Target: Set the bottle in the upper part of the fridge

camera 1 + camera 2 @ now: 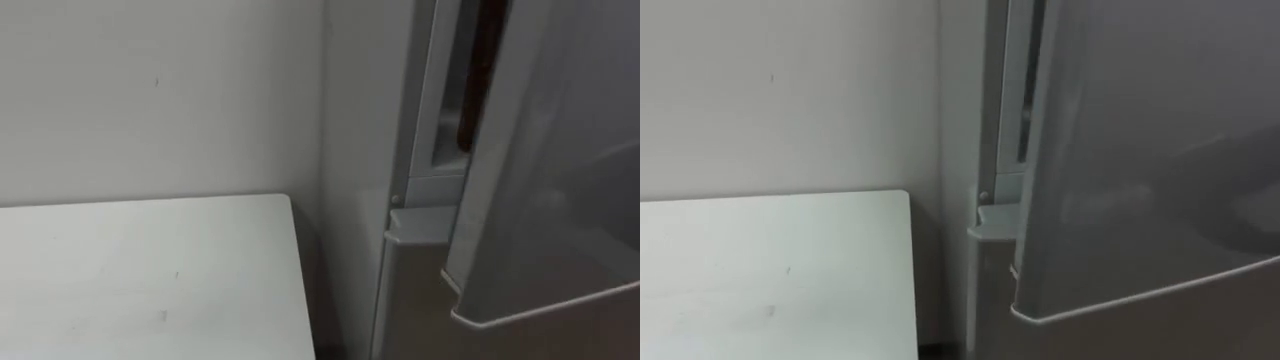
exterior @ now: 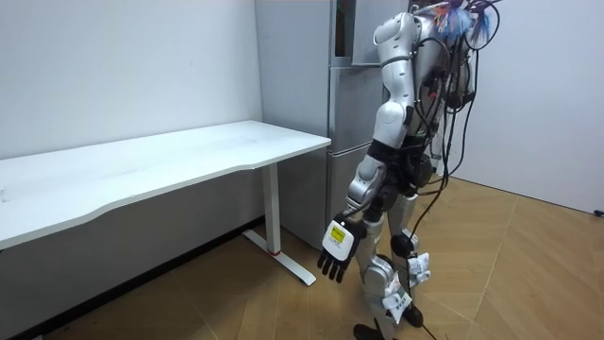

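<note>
I stand close in front of a grey fridge [image 2: 351,113], at the right end of the white table. Its upper door [image 1: 560,170] hangs partly open toward me, and a narrow gap [image 1: 470,80] beside it shows a dark strip of the interior. The same door [image 1: 1140,150] covers much of the right side of the right eye view. Below it is the top edge of the lower door [image 1: 415,260]. My left hand [image 2: 336,251] hangs low at my side with relaxed, straight fingers and holds nothing.
A white table [image 1: 140,280] stands against the wall just left of the fridge, its corner near the fridge side [image 2: 316,144]. Wooden floor [image 2: 510,274] stretches behind and to the room view's right of me.
</note>
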Robot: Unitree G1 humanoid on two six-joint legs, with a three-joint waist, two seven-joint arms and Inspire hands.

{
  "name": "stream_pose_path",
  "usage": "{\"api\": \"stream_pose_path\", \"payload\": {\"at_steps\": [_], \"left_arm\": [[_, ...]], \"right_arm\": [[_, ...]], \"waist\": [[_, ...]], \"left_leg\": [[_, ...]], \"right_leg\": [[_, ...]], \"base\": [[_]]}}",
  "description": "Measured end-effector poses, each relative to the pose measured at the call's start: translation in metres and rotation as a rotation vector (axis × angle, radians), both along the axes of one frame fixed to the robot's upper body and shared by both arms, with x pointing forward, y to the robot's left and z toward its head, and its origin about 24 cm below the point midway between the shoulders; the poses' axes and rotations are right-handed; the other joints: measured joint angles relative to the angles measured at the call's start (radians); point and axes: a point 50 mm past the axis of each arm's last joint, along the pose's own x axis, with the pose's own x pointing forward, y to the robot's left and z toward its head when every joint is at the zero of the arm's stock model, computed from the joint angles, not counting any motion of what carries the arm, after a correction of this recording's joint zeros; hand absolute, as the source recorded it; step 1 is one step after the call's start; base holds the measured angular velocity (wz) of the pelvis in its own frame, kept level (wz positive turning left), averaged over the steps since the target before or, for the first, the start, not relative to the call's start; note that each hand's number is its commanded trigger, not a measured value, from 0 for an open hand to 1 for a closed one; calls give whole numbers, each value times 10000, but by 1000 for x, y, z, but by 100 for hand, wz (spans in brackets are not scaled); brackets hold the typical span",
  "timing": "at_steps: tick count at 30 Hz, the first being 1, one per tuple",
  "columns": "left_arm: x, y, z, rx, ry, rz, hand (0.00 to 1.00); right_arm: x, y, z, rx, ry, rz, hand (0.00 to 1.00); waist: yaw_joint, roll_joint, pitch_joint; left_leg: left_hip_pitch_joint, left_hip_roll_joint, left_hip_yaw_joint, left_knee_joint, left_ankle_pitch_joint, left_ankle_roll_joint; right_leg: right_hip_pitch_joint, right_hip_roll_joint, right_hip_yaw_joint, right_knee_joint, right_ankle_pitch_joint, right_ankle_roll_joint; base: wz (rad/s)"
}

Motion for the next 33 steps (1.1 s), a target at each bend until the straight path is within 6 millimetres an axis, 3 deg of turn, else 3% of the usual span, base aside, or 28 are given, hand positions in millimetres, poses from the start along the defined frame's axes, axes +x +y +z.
{"api": "stream_pose_path", "payload": {"at_steps": [14,23,33], "left_arm": [[-1,-10,-4,-308,243,-372,0],[16,-11,-5,-348,-107,-689,0],[24,-14,-7,-440,-227,-980,0]], "right_arm": [[14,19,-7,40,472,1445,0],[25,33,-4,125,88,2336,0],[33,43,-3,344,-175,2665,0]], "waist": [[250,-169,27],[244,79,131],[247,195,57]], "left_leg": [[6,-14,-78,2,1,2],[-2,-13,-168,-15,1,1],[-7,-7,-149,38,8,-7]], "right_leg": [[95,-17,-94,-150,18,7],[147,1,-91,-132,24,4],[11,4,-45,14,26,-9]], "base": [[0],[1],[-1]]}}
